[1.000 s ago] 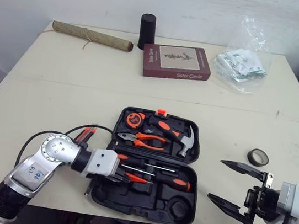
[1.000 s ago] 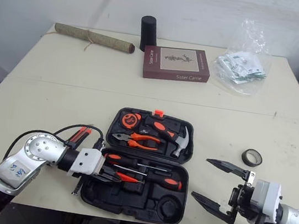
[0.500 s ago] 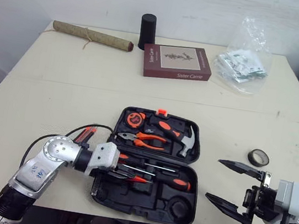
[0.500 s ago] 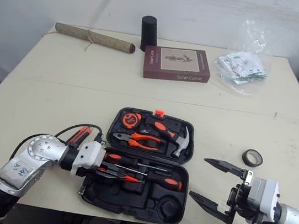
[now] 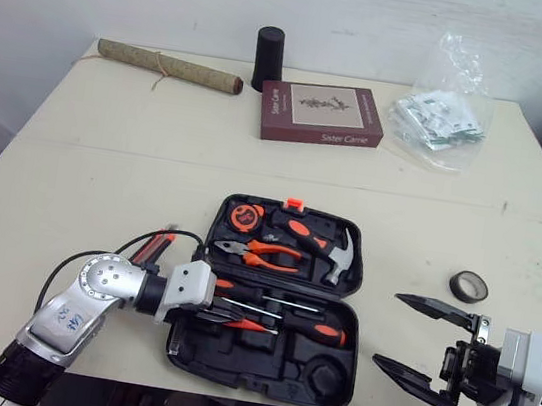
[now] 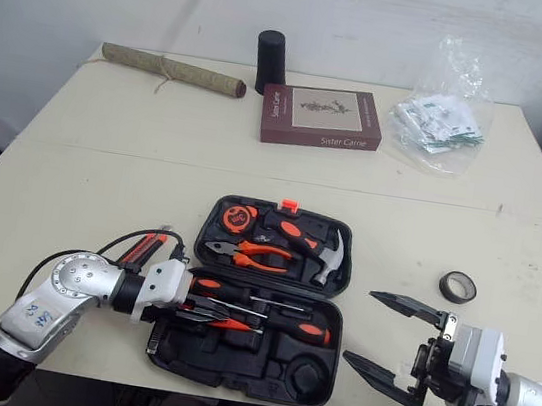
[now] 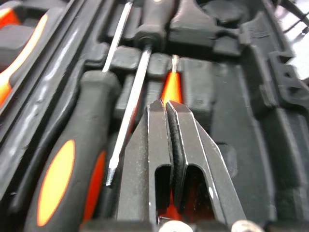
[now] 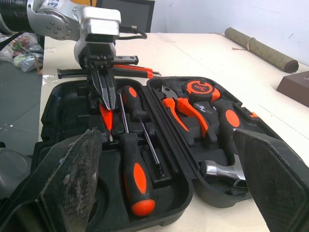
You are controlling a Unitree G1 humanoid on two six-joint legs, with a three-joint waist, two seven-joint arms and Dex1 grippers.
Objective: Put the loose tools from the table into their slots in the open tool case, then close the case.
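Left fingers (image 7: 154, 145) pinched together above screwdriver (image 7: 171, 89) (orange, in case (image 5: 275, 357)) — right fingers (image 5: 438, 309) wide.

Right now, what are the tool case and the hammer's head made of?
The tool case looks like matte black plastic, moulded into tool-shaped slots. The hammer head looks like polished metal, probably steel: silvery, catching the light.

Silver arm (image 5: 98, 285), black cable (image 5: 148, 237), black-fingered left hand (image 8: 107, 103) (blue marking (image 5: 69, 314), perhaps digits)

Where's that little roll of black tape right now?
In the head views the tape roll lies on the table at the robot's right, beside the open tool case and just beyond the right tool.
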